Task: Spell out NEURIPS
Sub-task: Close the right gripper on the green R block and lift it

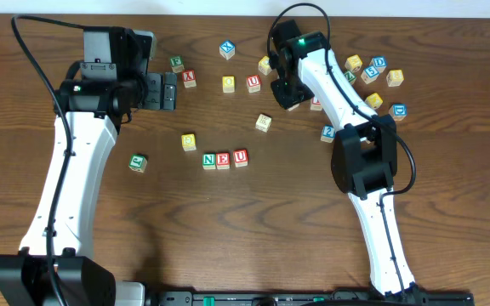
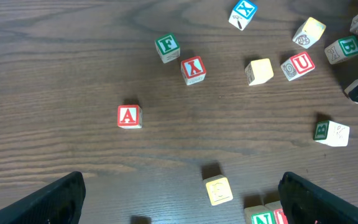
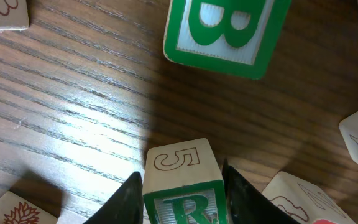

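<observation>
Right wrist view: take the R cube squarely

Right gripper [image 3: 181, 177], partly closed, has its jaws against both flanks of the R cube [image 3: 185, 202] (near the green B cube [image 3: 225, 31]). Best pinch firmly, lift straight, then place it after the N-E-U row [image 1: 225, 159].

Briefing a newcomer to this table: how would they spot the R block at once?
Follow the right arm across the table to its hand; the R block sits between the fingers. It shows a green R and an outlined 5, unlike the B block nearby.
</observation>
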